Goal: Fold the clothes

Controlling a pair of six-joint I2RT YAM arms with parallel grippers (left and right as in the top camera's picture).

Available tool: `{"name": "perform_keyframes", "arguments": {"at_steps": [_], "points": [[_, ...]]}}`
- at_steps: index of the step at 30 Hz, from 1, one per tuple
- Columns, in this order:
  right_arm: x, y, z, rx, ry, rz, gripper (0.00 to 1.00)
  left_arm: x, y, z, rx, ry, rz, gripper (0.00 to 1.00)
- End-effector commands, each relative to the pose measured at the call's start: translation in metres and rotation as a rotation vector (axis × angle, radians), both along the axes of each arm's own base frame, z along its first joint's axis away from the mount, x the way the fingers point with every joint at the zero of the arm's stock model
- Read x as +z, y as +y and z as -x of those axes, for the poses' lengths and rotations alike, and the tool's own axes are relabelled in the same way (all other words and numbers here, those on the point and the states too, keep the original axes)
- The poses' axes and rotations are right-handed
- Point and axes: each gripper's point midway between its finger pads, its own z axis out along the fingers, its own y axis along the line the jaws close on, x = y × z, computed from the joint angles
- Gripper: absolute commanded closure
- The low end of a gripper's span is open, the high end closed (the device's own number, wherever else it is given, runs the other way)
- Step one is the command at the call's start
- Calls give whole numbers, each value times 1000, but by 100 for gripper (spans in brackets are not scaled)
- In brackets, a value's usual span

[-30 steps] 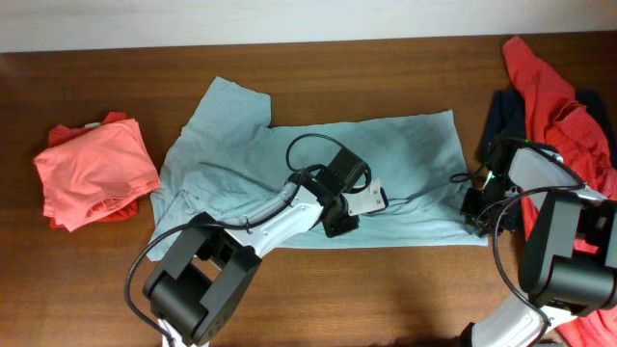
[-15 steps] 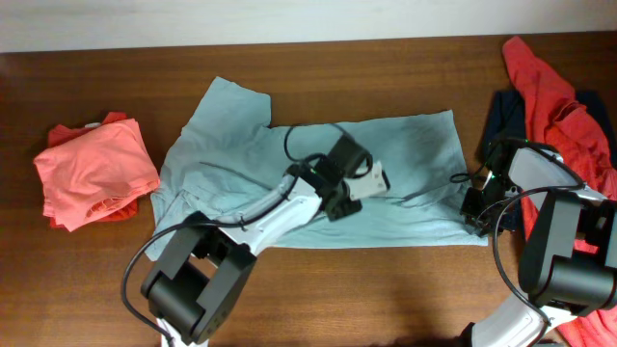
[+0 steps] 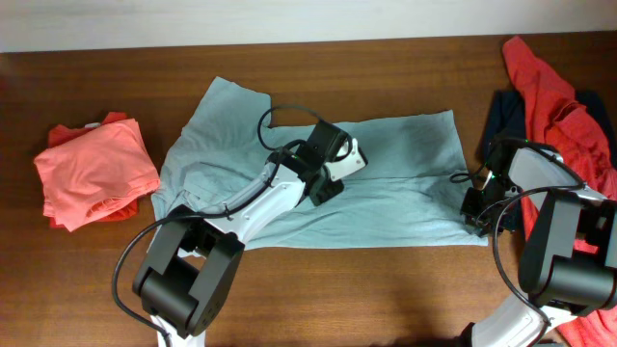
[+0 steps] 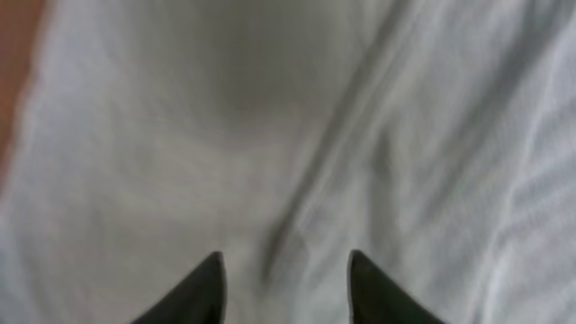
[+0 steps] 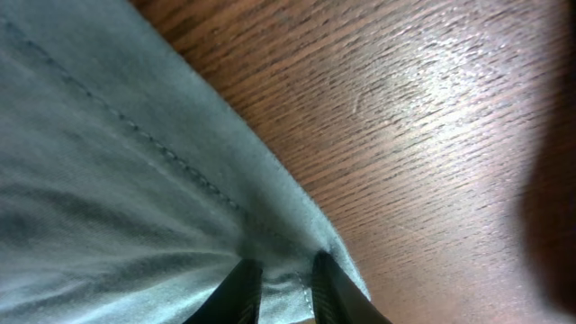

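1. Left end effector (image 4: 283, 274): the fingers stand apart with nothing between them. It hangs directly over the mid-body of the pale grey-blue short-sleeved knit T-shirt (image 3: 410, 154), and cloth fills its wrist view.
2. Right end effector (image 5: 281, 286): the fingers are drawn close together and pinch the stitched hem of the T-shirt near its front corner, where the cloth meets the dark brown wooden bench (image 5: 423, 126).
3. The T-shirt lies spread on the bench. Its long axis runs side to side, with the sleeves and collar toward the robot's left and the hem toward its right.
4. Decisive relation: the hem end is already gripped at the right, while the sleeve end lies to the left of the free left end effector, which is the nearer arm to it. A fold along the long axis would probably call for that arm to take a matching hold on the front edge.
5. Farther out, a folded coral-red garment (image 3: 92, 173) rests well apart at the far left. A loose heap of coral-red and navy clothes (image 3: 549, 87) lies beyond the hem at the right.
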Motion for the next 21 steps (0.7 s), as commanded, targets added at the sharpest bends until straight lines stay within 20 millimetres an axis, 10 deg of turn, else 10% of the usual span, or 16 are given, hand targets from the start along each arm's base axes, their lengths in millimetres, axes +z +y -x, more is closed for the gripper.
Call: {"name": "perform_keyframes", "arguments": {"at_steps": [1,21], "points": [[-27,-1,26,-8,111,14,75,-7,14,11,97,72,-41,63],[-22,5,38,-3,161,-17,75,-22,137,29,765,291,-167,66]]}}
